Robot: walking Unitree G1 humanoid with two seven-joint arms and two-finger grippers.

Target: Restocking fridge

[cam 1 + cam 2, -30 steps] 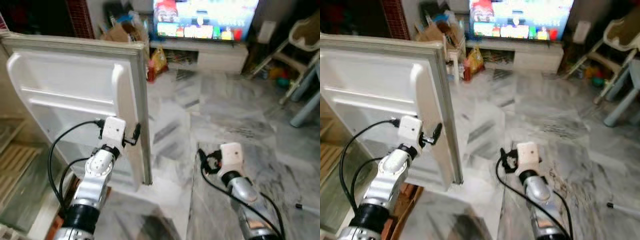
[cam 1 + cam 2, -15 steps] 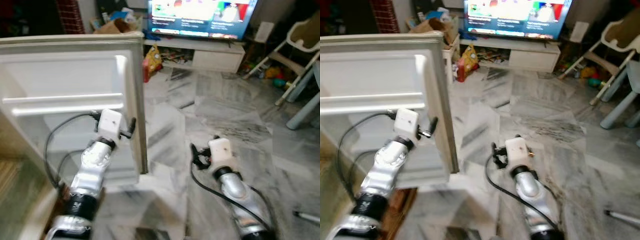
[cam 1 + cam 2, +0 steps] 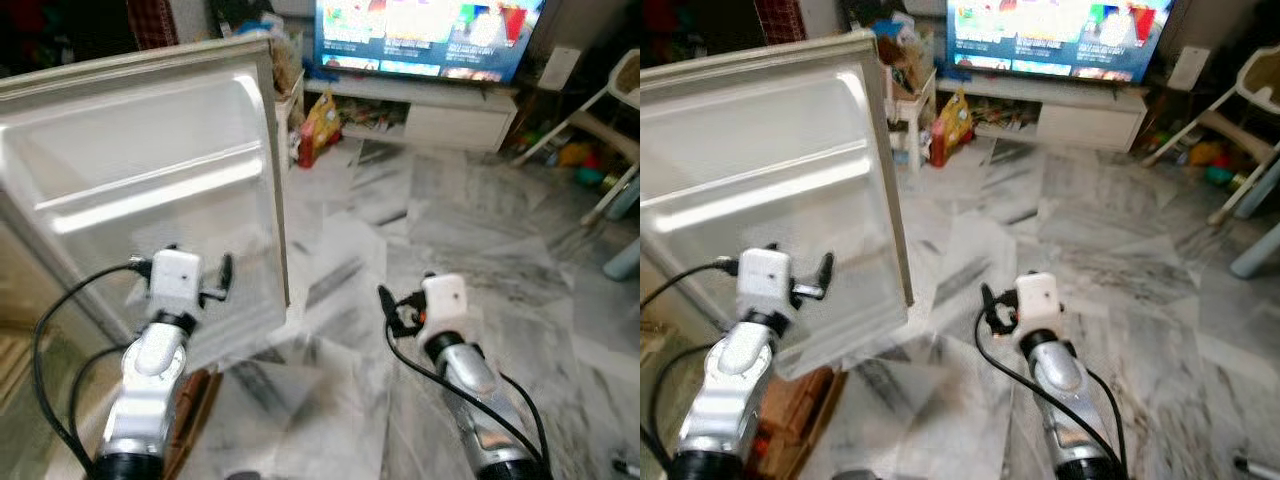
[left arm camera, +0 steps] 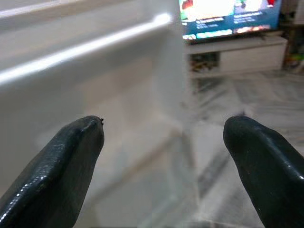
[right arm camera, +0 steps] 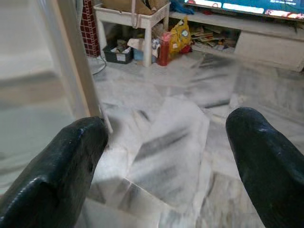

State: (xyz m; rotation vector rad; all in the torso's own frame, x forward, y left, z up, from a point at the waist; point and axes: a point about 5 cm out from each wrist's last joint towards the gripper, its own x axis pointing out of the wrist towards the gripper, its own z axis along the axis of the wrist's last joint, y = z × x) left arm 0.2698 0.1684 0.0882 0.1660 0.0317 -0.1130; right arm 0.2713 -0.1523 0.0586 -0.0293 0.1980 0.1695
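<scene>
The fridge door (image 3: 150,190) has been swung further, its inner face now blurred. The left gripper (image 3: 222,282), fingers spread, has been drawn back from the fridge door's edge and is held just beside it.

No text, label, brand, number or sign could be read on anything in these views. The wide flat television screen (image 3: 430,35), standing at about one o'clock at the far side of the room, showed bright red, green and blue tiles, but any lettering on them was too small and blurred to make out. The yellow packet (image 3: 957,118) at twelve o'clock on the grey marble floor (image 3: 480,220) bore printing that could not be read.
</scene>
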